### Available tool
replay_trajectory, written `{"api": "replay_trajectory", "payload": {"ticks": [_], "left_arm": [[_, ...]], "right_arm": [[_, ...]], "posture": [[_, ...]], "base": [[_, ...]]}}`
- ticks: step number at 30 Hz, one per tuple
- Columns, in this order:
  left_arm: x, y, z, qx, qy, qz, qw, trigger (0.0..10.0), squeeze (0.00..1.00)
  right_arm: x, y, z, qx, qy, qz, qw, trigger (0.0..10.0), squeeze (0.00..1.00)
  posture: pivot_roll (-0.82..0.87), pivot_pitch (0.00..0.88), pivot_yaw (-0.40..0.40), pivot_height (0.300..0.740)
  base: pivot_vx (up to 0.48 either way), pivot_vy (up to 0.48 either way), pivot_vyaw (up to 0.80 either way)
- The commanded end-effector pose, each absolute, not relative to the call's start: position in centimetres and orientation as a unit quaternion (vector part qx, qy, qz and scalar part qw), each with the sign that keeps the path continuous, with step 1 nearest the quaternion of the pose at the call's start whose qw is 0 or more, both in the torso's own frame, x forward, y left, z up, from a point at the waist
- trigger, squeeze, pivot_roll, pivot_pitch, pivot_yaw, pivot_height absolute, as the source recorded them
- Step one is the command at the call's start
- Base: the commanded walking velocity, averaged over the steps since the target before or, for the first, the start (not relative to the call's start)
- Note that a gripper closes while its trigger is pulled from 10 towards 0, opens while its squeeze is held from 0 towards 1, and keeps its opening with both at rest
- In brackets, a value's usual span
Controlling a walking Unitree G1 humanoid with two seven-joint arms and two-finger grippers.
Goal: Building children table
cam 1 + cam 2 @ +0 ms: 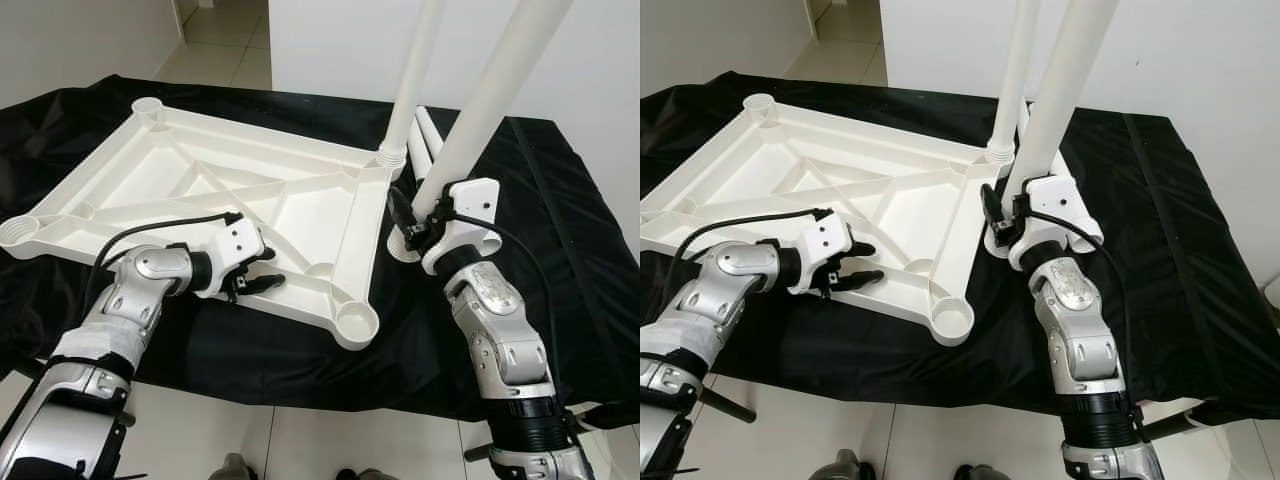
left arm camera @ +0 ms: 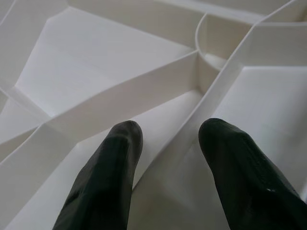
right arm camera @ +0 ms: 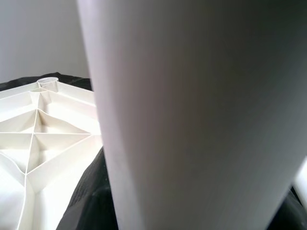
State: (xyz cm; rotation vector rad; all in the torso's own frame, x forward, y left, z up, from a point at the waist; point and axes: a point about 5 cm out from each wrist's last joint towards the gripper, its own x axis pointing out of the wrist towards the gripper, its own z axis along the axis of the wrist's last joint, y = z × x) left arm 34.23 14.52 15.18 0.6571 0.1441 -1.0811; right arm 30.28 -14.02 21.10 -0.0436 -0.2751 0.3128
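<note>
Two grippers at work around the upturned white table top (image 1: pixel 230 190), taken here as the landmark. Left gripper (image 1: pixel 256 272) low over the top's near edge, black fingers (image 2: pixel 108 177) spread, astride a thin rib of the underside and pressing down rather than pinching; likely steadying the top. Right gripper (image 1: pixel 412 226) just off the top's right edge, beside the far right corner, wrapped around a long white leg (image 1: pixel 490 100) held nearly upright, tilted a little, lower end resting on the black cloth (image 1: pixel 560 220) and not in any socket. Finger state there hard to read outright: only one black finger visible past the wrist housing, yet the leg stands in the grasp, so judged closed on it.

One leg done: a fitted leg (image 1: pixel 412 75) upright in the socket at the top's far right corner. Three sockets open: near right corner socket (image 1: pixel 357 322), far left corner socket (image 1: pixel 148 105), near left corner socket (image 1: pixel 20 232). More spare legs (image 1: pixel 432 140) flat on the cloth just right of the top, behind the fitted one; exact count unclear, partly hidden.

Roughly a quarter through, by this reckoning. Next in line, probably: held leg carried to the near right corner socket, closest to it, then seated. Afterwards two further legs, then turning the whole right way up.
</note>
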Motion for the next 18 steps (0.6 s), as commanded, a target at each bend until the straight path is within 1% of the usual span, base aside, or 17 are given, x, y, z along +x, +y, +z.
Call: {"api": "replay_trajectory", "payload": {"ticks": [1, 3, 10, 18], "left_arm": [[34.2, 14.5, 13.5, 0.318, 0.106, -0.493, 0.803, 10.0, 0.00], [34.7, 14.5, 13.1, 0.327, 0.115, -0.469, 0.812, 10.0, 0.00], [35.4, 14.6, 12.4, 0.336, 0.142, -0.436, 0.823, 10.0, 0.00], [35.5, 14.4, 12.0, 0.354, 0.152, -0.441, 0.811, 10.0, 0.00]], "right_arm": [[30.4, -14.1, 21.3, -0.025, -0.141, 0.156, 0.977, 10.0, 0.00], [30.4, -14.1, 21.3, -0.025, -0.142, 0.156, 0.977, 10.0, 0.00], [30.3, -14.1, 21.3, -0.024, -0.143, 0.155, 0.977, 10.0, 0.00], [30.3, -14.1, 21.4, -0.024, -0.144, 0.153, 0.977, 10.0, 0.00]], "posture": [[0.08, 0.048, -0.029, 0.740], [0.08, 0.047, -0.028, 0.740], [0.07, 0.046, -0.022, 0.740], [0.07, 0.039, -0.014, 0.740]], "base": [[0.000, 0.000, 0.00], [0.000, 0.000, 0.00], [0.000, 0.000, 0.00], [0.000, 0.000, 0.00]]}}
